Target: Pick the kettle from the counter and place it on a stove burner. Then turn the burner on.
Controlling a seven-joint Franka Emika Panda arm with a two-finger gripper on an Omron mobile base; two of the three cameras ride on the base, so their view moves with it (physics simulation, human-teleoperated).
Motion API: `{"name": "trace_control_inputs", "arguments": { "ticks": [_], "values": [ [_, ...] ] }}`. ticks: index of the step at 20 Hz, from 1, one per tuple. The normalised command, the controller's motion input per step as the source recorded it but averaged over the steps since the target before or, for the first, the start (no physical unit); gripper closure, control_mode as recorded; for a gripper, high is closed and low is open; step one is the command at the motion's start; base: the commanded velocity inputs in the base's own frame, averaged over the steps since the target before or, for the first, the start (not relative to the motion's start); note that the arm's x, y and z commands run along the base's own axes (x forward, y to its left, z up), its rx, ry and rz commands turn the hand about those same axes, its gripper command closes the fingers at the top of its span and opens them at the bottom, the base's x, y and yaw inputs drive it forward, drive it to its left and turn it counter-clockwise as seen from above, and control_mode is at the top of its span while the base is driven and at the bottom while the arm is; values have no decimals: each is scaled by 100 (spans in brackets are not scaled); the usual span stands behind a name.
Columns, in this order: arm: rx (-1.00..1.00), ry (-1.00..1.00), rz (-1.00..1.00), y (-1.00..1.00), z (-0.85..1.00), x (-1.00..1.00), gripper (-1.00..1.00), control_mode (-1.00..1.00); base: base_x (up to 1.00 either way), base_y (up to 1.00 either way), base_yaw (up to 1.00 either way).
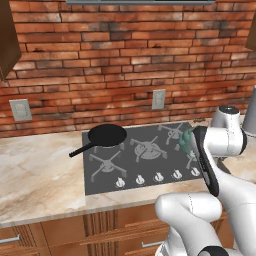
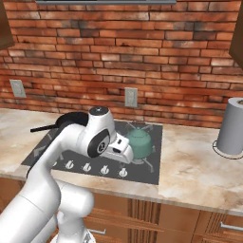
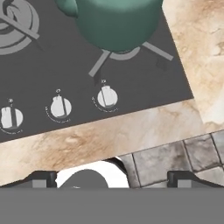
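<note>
The teal-green kettle (image 2: pixel 140 142) stands upright on the front right stove burner (image 3: pixel 99 63) of the dark cooktop (image 1: pixel 150 165). In the hand view the kettle (image 3: pixel 116 22) sits at the top, with the burner's grey arms sticking out from under it. My gripper (image 3: pixel 113 178) is open with nothing between its fingers, drawn back from the kettle over the front strip of the counter (image 3: pixel 131 131). Three white knobs lie just ahead of it, the nearest being the rightmost knob (image 3: pixel 107 97). In the left base view my own arm hides most of the kettle (image 1: pixel 187 140).
A black frying pan (image 1: pixel 106 135) rests on the back left burner, handle pointing left. A grey cylinder (image 2: pixel 232 126) stands on the counter to the right. Two wall sockets sit on the brick wall. Grey floor tiles (image 3: pixel 175 153) show below the counter edge.
</note>
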Motion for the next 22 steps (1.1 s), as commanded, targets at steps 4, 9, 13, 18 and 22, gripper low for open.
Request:
{"name": "trace_control_inputs", "arguments": {
  "ticks": [4, 9, 13, 18, 22],
  "values": [
    [-6, 9, 0, 1, -18, 0, -100, -100, 0, 0, 0],
    [-6, 4, 0, 0, -30, 0, -100, -100, 0, 0, 0],
    [0, 0, 0, 0, -14, 0, -100, -100, 0, 0, 0],
    [0, 0, 0, 0, 0, 0, -100, -100, 0, 0, 0],
    [0, 0, 0, 0, 0, 0, -100, -100, 0, 0, 0]
  ]
}}
